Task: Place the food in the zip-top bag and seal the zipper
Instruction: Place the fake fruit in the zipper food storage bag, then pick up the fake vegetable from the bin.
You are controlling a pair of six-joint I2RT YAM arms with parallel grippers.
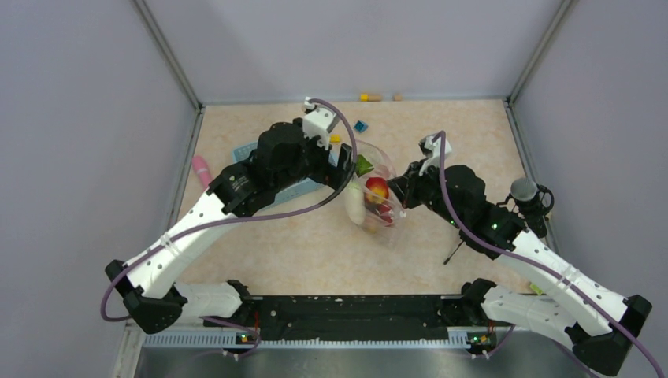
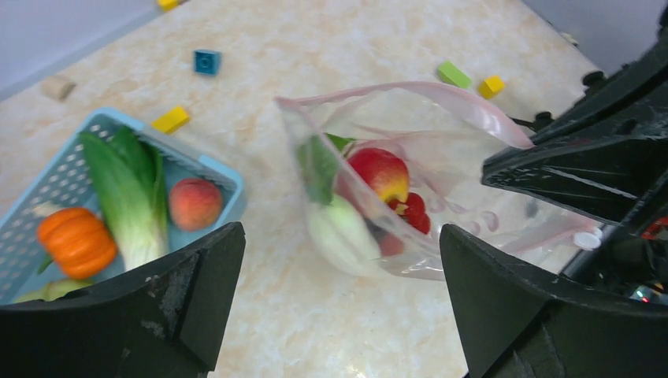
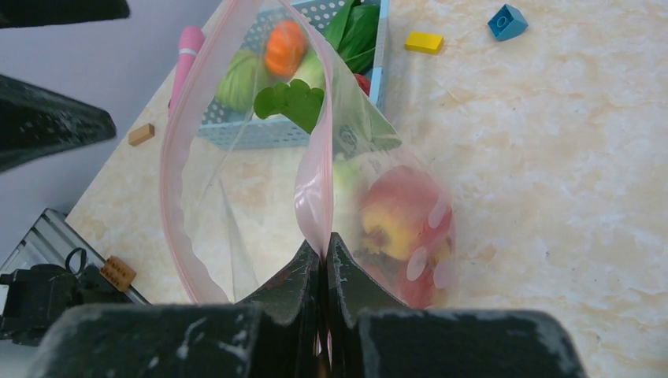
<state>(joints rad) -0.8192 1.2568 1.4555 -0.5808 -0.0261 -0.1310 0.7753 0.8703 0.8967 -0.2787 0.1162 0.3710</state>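
Right claw (image 3: 323,250) clamped on zipper (image 3: 313,193), bag (image 3: 228,205) ahead

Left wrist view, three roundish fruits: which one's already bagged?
The red-and-yellow apple, the only one inside the zip-top bag. The peach and the orange pumpkin lie in the blue basket.

Table (image 1: 268,244): beige, marbled, mine to work on.
Far left: light blue basket (image 2: 222,170), pink stick (image 1: 201,170) beside it.
Middle: zip-top bag (image 2: 465,181).
Far: blue block (image 2: 207,61), yellow block (image 2: 171,120).

Clear zip-top bag (image 2: 465,185), pink zipper (image 2: 473,104) open; red-yellow fruit (image 2: 380,172), white radish (image 2: 340,232), leaf (image 2: 317,165) inside
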